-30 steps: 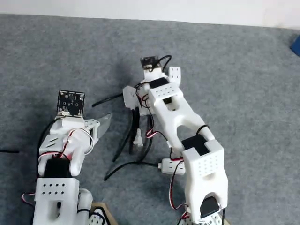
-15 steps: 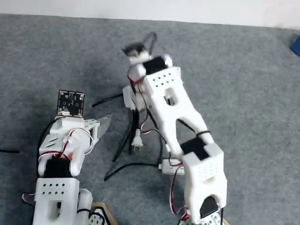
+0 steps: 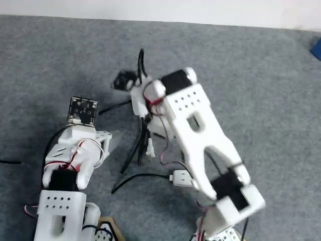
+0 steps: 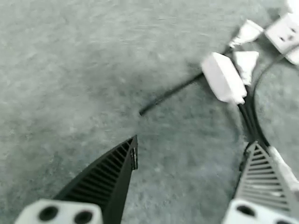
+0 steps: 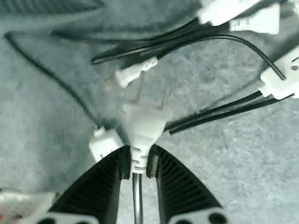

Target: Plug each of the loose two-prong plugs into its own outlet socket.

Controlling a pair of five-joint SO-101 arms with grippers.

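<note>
Your right gripper (image 5: 138, 161) jaws pinch a plug (image 5: 142, 123), insertion pending; next align prongs with the apparent socket (image 5: 280, 79) at frame right; left gripper (image 4: 194, 144) jaws spread.

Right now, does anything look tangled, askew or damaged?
Nothing looks damaged. The black cords cross in a tangle between the loose plugs and sockets; the right gripper grips one plug by its cord end.
</note>
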